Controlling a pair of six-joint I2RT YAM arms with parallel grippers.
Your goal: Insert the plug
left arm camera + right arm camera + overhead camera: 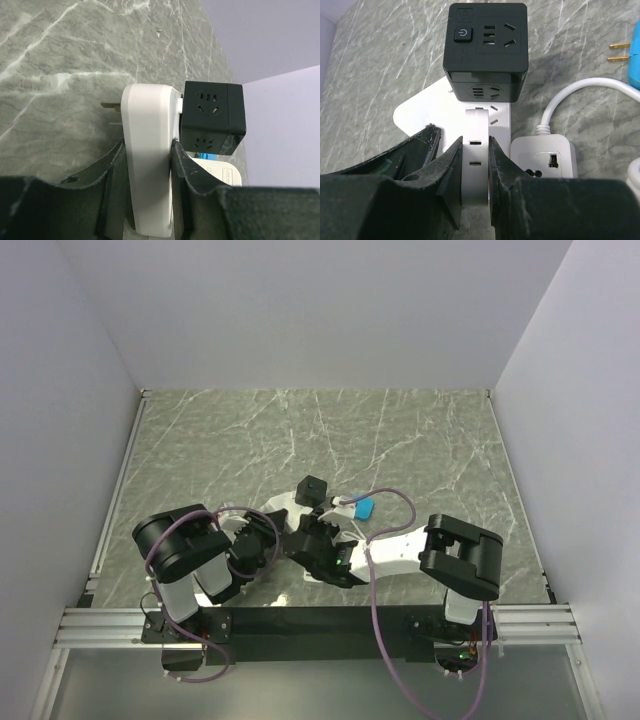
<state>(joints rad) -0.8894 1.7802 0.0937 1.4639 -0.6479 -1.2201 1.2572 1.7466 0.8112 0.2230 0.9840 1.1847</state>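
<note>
Progress: white adapter [150,112] prongs bare; insertion apparently pending.
Left gripper [148,150]: clamped on white adapter.
Right gripper [474,150]: clamped on white strip [476,122], near edge.

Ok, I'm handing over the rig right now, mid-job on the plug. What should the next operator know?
Left gripper: fingers shut on a white adapter, its pins bare on the side facing away from the black cube socket.
Right gripper: fingers shut on a narrow white strip, with the cube just beyond its far end.
I can't tell whether adapter and strip are one piece.
Blue plug: loose on the table, right of the cube, pins bare.
Done: both grips.
Left: no plug looks seated; the insertion remains.
</note>
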